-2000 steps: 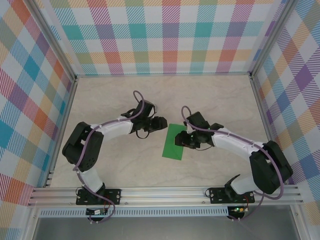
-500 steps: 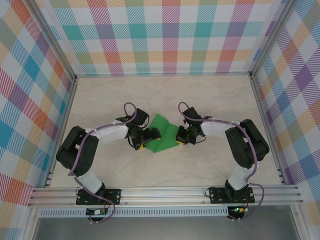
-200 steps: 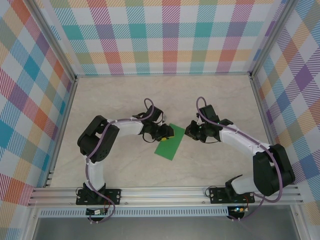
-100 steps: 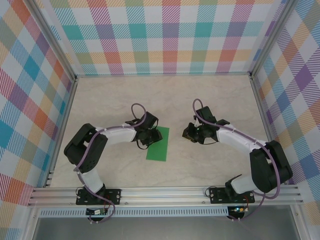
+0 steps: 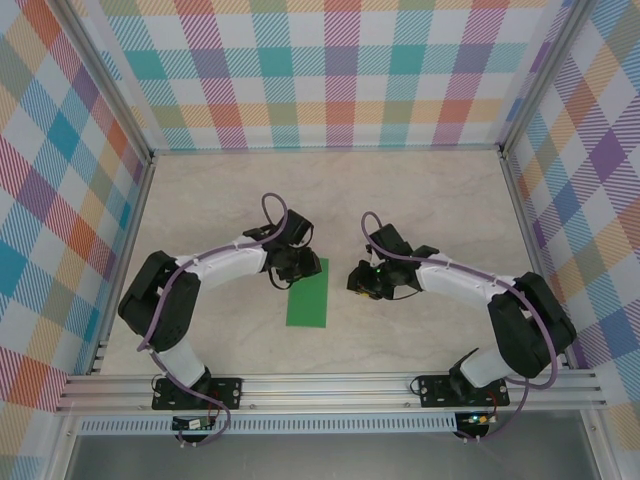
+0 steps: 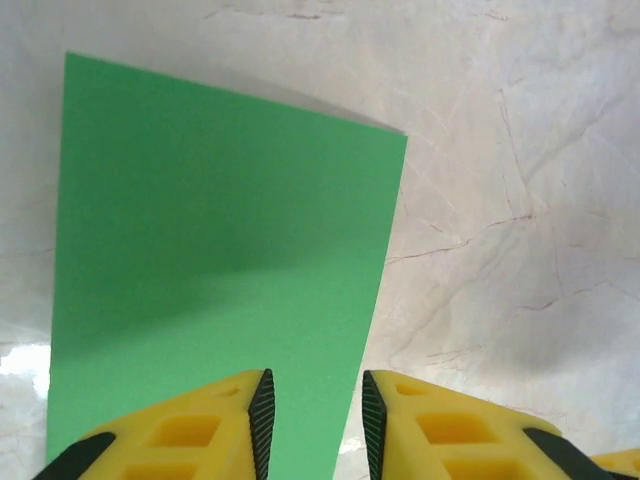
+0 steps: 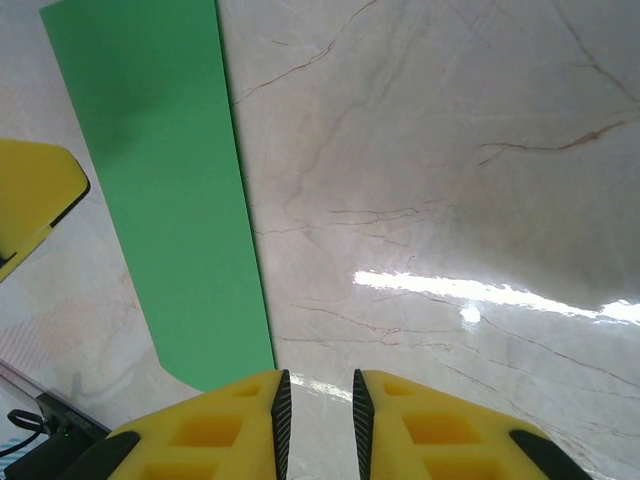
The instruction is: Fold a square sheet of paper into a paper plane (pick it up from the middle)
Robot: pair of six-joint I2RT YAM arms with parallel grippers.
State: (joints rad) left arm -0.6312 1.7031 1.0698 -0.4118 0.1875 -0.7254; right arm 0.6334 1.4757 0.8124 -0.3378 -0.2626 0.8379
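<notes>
While the green paper (image 5: 307, 295) lies flat on the table (image 5: 430, 200) as a narrow rectangle between both arms, the left gripper (image 6: 315, 425) stands over its far end, jaws a little apart, holding nothing; the right gripper (image 7: 317, 415) is near its right edge, not touching, jaws also slightly apart and empty.

arms (image 5: 222, 263): wht links, blk joints | cables (image 5: 265, 200): purple | fingers (image 6: 170, 435): ylw, blk pads (image 6: 262, 425)

walls (image 5: 340, 70): pastel plaid | tabletop (image 5: 220, 190): pale marble — glare streak | front: aluminium rails (image 5: 330, 385)
</notes>
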